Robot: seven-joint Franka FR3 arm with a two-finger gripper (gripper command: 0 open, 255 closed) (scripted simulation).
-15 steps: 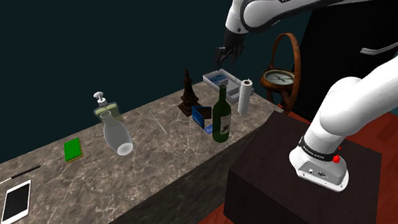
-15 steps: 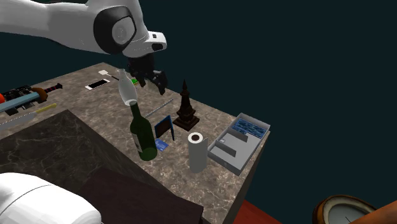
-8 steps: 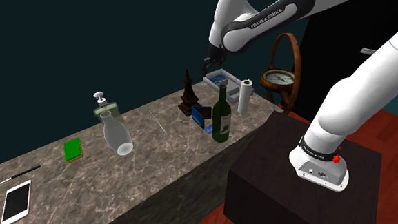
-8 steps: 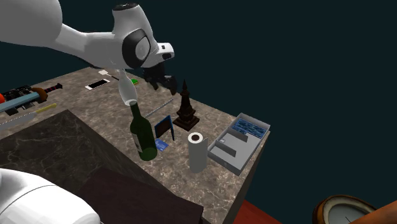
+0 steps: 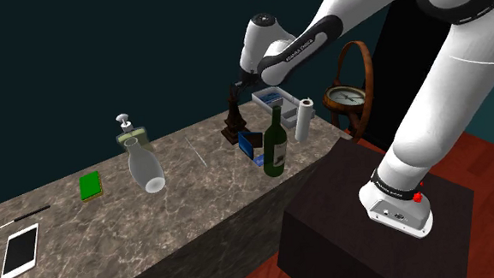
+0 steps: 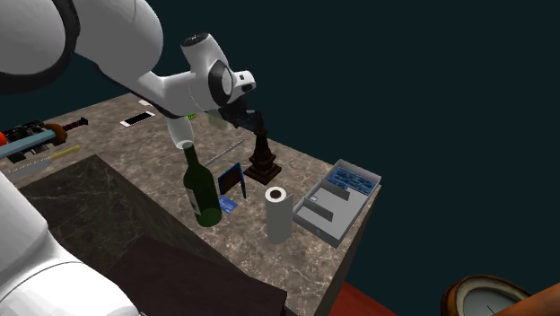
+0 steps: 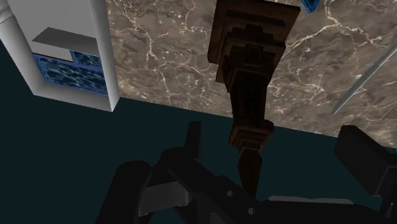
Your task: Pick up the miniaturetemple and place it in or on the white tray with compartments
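Black two-finger gripper point(image 5: 235, 90) point(image 6: 249, 118) point(image 7: 273, 130) hangs wide open at the spire of the one dark brown tiered miniature temple point(image 5: 233, 122) point(image 6: 261, 153) point(image 7: 251, 70); in the wrist view its fingers stand apart on either side of the spire tip, gripping nothing. That temple stands upright on the grey-brown marble counter point(image 5: 196, 187), near its far edge. Just beside it lies one small blue box point(image 5: 250, 145) point(image 6: 231, 179), then one dark green wine bottle point(image 5: 274, 145) point(image 6: 201, 193) and one white paper roll point(image 5: 303, 119) point(image 6: 277, 215), both upright. One white tray with compartments point(image 5: 262, 94) point(image 6: 314, 215) point(image 7: 102, 57), blue-patterned inside, sits at the counter's end. Towards the shoulder view's left come one pale vase point(image 5: 143, 164), one pump dispenser point(image 5: 130, 130), one green pad point(image 5: 90, 185) and one white phone point(image 5: 21, 252)
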